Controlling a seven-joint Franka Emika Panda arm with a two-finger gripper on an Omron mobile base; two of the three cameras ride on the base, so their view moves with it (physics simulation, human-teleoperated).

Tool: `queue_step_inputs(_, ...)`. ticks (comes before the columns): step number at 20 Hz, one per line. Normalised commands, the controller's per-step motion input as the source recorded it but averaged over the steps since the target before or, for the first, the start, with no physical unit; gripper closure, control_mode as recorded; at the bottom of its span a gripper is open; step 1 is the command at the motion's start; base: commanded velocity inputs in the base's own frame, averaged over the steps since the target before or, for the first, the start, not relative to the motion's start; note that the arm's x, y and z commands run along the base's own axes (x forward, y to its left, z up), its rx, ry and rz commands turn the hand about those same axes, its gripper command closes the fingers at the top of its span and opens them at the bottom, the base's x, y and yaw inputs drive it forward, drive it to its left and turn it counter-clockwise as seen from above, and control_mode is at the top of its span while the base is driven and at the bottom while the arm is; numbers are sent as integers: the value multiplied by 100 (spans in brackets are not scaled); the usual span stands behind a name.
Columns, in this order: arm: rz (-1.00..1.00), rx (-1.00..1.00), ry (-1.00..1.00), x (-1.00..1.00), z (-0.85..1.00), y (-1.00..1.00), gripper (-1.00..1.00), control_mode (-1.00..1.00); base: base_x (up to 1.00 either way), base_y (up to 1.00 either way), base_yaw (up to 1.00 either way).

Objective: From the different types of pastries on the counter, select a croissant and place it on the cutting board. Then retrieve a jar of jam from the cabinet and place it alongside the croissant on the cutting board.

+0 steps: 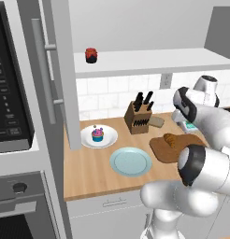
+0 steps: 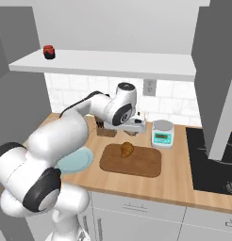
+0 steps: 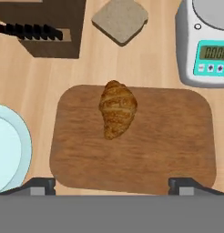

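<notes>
Hand view has the tool (image 3: 112, 184) spread wide and empty above the croissant (image 3: 117, 109) on the board (image 3: 168, 141); the jar (image 1: 91, 55), likely rigid and slick, suits a mid-body grip.

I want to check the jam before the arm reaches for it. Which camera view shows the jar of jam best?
The left base view shows the jar of jam best: larger there, with dark contents and red lid, standing on the white shelf beside the open cabinet door. The right base view shows it smaller, near the shelf's left end.
</notes>
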Motion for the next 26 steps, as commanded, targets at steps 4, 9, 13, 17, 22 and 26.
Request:
queue_step_inputs(4, 11, 0, -31, -73, 82, 25, -100, -100, 0, 0, 0)
queue_step_inputs(9, 12, -3, -30, -65, 80, 43, -100, -100, 0, 0, 0)
queue_step_inputs(13, 12, -7, -28, -62, 69, 54, -100, -100, 0, 0, 0)
queue_step_inputs(17, 9, -9, -29, -63, 71, 43, -100, -100, 0, 0, 0)
queue_step_inputs(22, 8, -6, -30, -60, 75, 34, -100, -100, 0, 0, 0)
queue_step_inputs(26, 14, 0, -27, -36, 73, 23, -100, -100, 0, 0, 0)
